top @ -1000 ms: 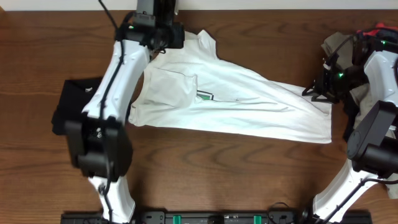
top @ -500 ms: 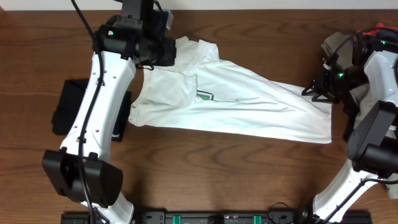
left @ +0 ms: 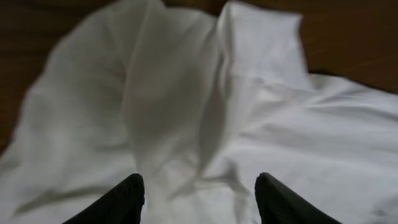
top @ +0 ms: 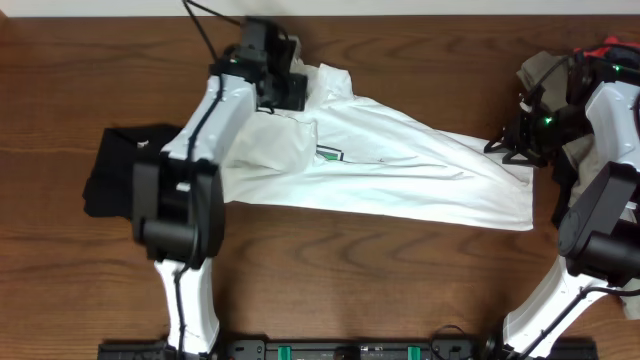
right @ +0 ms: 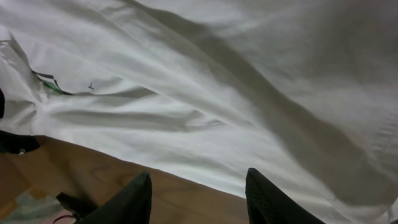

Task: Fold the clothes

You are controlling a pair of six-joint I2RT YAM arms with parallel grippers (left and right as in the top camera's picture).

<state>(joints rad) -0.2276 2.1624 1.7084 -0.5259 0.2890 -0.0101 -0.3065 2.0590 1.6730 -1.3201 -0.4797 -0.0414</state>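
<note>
The large white short-sleeved T-shirt (top: 400,165) lay stretched across the brown wooden tabletop (top: 350,280), one end bunched directly beneath the left end effector (left: 199,184) and the other end directly beneath the right end effector (right: 198,179). Both end effectors had their fingers apart, with cloth below them and nothing clamped between.

By my reading, the step in hand was taking a fresh hold for the next fold. To do it well, the left end effector should come straight down onto a single ridge of the rumpled cloth below it and pinch only the top layer. The right end effector should take the edge nearest its own fingers, so that both ends lift evenly. The slack and the creases between the two end effectors would need pulling taut before folding over. The small green print (top: 330,154), which lay between them and nearer the left one, would serve as a check on the centre line.

Counted:
- one white T-shirt
- one folded black garment (top: 120,180), on the outer side of the left end effector
- a heap beyond the right end effector showing one khaki piece (top: 540,70) and one red piece (top: 610,47), with any further pieces in it too hidden to count
- two end effectors
</note>
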